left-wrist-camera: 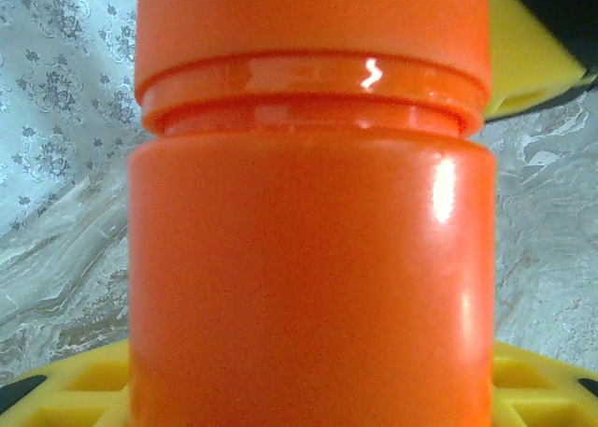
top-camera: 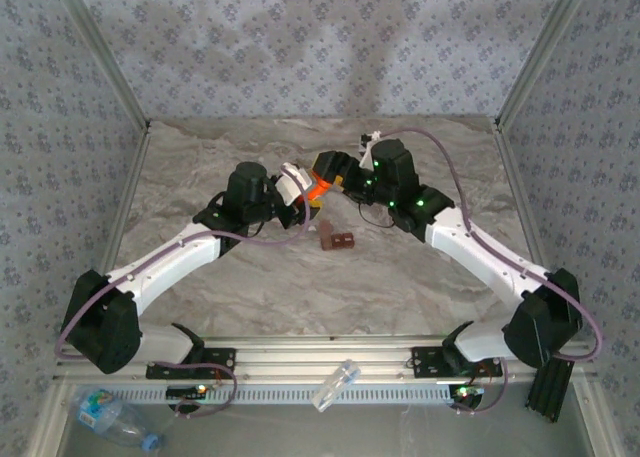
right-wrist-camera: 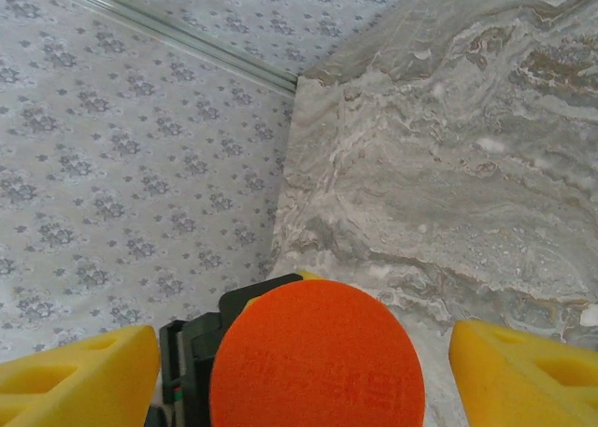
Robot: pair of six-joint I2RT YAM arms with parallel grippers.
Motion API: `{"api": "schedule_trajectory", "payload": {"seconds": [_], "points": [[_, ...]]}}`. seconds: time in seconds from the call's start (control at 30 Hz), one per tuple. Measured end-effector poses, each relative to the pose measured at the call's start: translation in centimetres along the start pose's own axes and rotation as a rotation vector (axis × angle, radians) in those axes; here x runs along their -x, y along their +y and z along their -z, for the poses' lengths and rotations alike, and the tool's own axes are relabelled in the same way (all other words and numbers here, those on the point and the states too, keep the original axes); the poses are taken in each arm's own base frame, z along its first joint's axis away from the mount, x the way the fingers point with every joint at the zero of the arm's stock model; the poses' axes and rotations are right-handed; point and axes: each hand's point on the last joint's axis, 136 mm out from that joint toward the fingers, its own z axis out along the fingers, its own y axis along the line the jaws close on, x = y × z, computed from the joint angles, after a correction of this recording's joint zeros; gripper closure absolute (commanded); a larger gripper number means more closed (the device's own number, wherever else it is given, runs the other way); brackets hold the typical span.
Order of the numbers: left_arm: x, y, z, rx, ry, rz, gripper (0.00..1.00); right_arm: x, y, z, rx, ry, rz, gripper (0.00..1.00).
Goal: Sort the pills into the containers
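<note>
Grip report: your left claw (top-camera: 303, 191) is closed about the body of the small orange pill bottle (top-camera: 318, 189), and its yellow fingers (left-wrist-camera: 75, 394) show low on either side of it in the left wrist view. The bottle hangs above the marbled table, near the middle; it does not stand on it. Your right claw (top-camera: 336, 169) sits right over the orange cap (right-wrist-camera: 318, 362) and is spread wide, with one yellow pad (right-wrist-camera: 75, 380) on each side of the cap and a clear gap between, touching nothing. A small brown block (top-camera: 337, 241) lies on the table near the bottle, apart from both claws
</note>
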Motion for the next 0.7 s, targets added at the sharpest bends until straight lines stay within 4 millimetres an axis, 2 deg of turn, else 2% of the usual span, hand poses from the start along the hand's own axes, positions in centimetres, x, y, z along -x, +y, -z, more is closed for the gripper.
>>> {"api": "schedule_trajectory", "payload": {"seconds": [0.13, 0.43, 0.6, 0.7], "points": [[0.03, -0.10, -0.02, -0.002, -0.001, -0.001, 1.00, -0.40, -0.11, -0.44, -0.009, 0.011, -0.011, 0.26], [0.07, 0.00, -0.03, 0.003, -0.002, -0.001, 1.00, -0.45, -0.02, -0.56, -0.011, 0.004, -0.011, 0.55], [-0.06, 0.10, -0.02, 0.008, 0.004, 0.001, 1.00, -0.25, -0.36, -0.76, 0.018, -0.001, 0.033, 0.58], [-0.37, 0.10, -0.05, 0.009, 0.016, 0.005, 1.00, -0.26, -0.61, -0.90, 0.099, 0.015, 0.098, 0.56]]}}
